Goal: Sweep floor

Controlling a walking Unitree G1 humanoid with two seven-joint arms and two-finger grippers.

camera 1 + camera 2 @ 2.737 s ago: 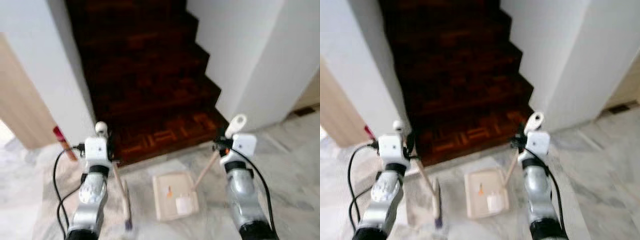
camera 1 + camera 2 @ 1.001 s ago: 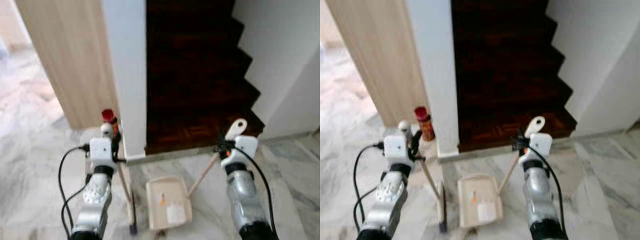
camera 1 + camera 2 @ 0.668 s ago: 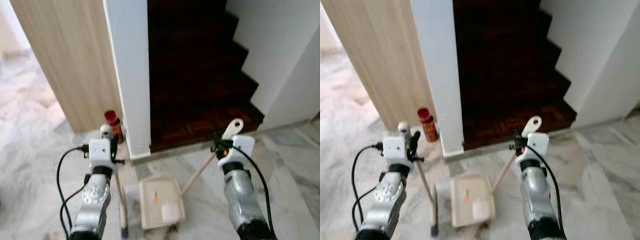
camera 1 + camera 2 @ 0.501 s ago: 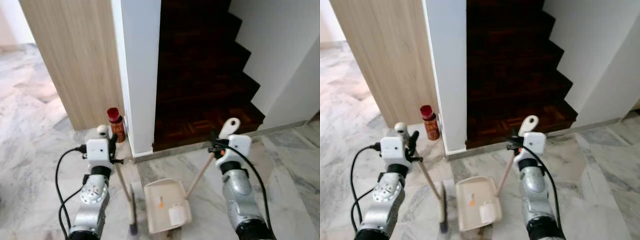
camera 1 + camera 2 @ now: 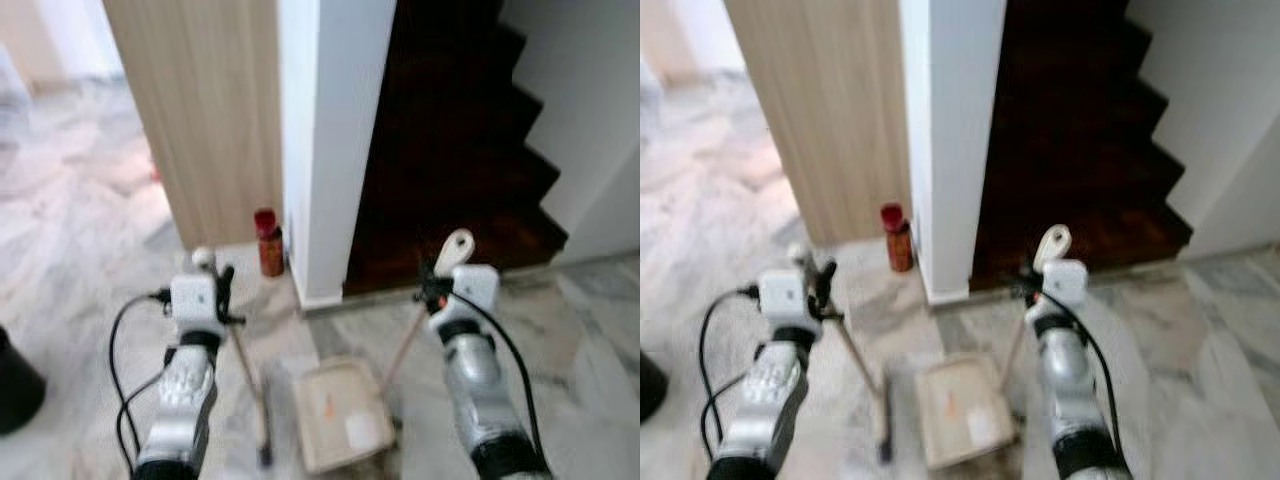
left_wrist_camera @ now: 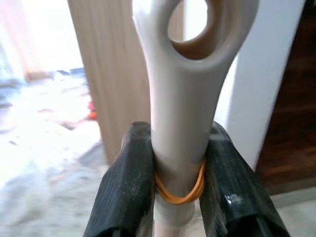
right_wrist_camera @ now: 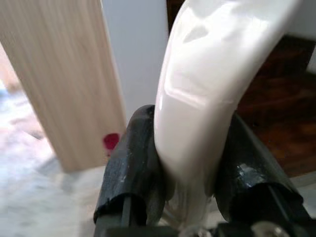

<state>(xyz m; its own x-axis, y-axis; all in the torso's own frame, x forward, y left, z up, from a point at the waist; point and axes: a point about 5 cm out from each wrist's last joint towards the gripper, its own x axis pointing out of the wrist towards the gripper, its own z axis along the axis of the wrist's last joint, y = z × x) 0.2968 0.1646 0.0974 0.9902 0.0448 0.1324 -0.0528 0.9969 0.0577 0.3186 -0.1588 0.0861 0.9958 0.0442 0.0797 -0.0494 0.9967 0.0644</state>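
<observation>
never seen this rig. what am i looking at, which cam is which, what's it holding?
A walking humanoid with two silver arms, seen from its own cameras. The two wide pictures come from its head, looking down at a marble floor. The two close-ups come from its wrists.

The left pincer grips a broom handle; the right pincer grips a dustpan handle. The dustpan sits low between the arms, with bits inside.

Ahead: a white pillar, a wooden panel, dark stairs and a red-capped bottle.
</observation>
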